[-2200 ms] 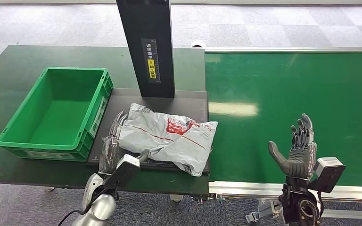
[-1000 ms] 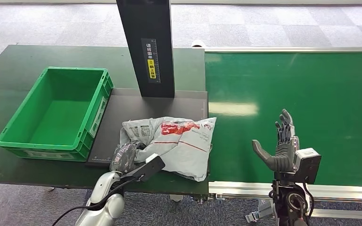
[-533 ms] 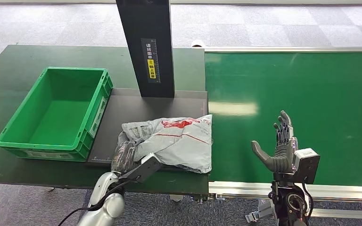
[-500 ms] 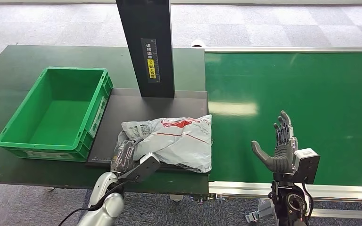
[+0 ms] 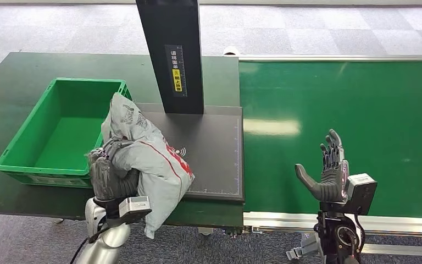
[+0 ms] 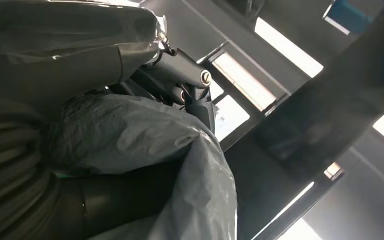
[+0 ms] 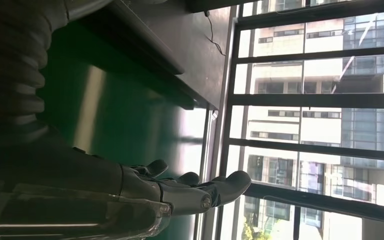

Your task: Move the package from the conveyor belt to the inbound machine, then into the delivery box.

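The package (image 5: pixel 143 154) is hanging lengthwise from the left hand (image 5: pixel 110 173), which is gripping it beside the delivery box (image 5: pixel 60 132), the box lying just outward-left of that hand. The right hand (image 5: pixel 329 176) is hovering empty, fingers spread, well apart.

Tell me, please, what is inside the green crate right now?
The green crate shows bare floor; the grey package in the left hand hides its near right corner.

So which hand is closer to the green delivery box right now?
Left. The left hand grips the package right beside the green box, at its near right corner. The right hand hovers open over the conveyor belt, far off.
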